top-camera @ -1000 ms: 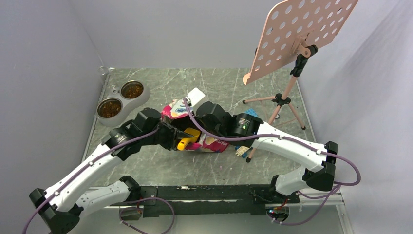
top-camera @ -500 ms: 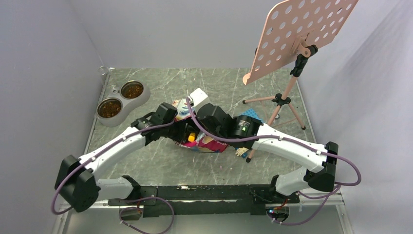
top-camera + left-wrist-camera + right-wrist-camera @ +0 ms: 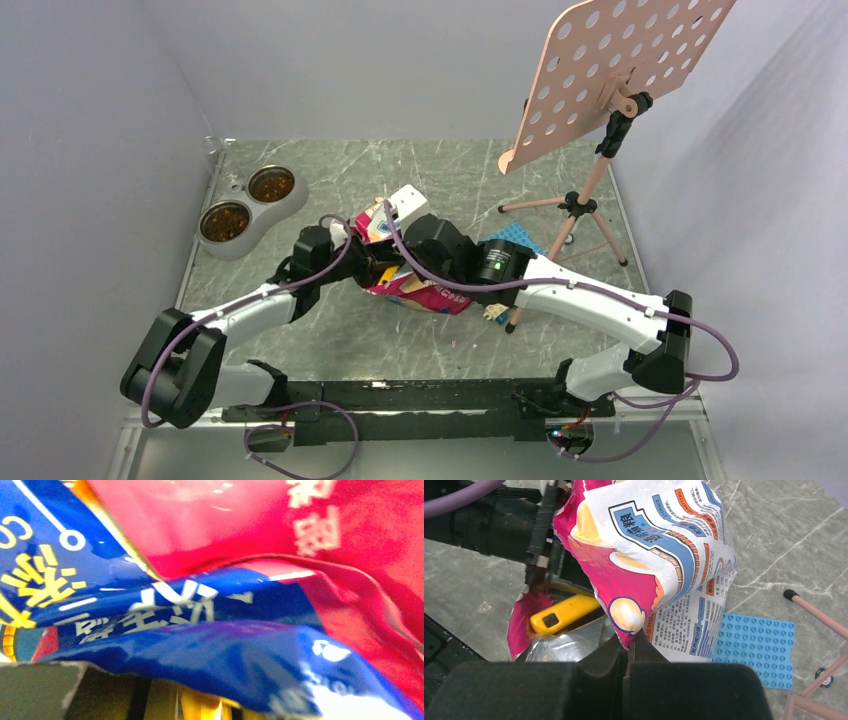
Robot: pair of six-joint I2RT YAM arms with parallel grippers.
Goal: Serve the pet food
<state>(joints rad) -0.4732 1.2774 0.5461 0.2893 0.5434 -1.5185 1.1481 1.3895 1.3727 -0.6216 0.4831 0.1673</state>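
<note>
The pink pouch lies mid-table, its mouth held up. My right gripper is shut on the edge of the pouch. The yellow scoop lies in the foil-lined mouth. My left gripper reaches into that mouth, shut on the scoop; printed pouch film fills the left wrist view and hides its fingers. Brown pet food fills both steel bowls at the far left. Any pet food inside the pouch is hidden.
A pink perforated music stand on a tripod stands at the back right, one leg's foot close to the pouch. A blue studded plate lies beside the pouch. A small object rests under my right forearm.
My left arm has folded in and driven the scoop deeper into the pouch, so only a little of the yellow still shows from above. The right gripper has kept its hold on the pouch edge.
</note>
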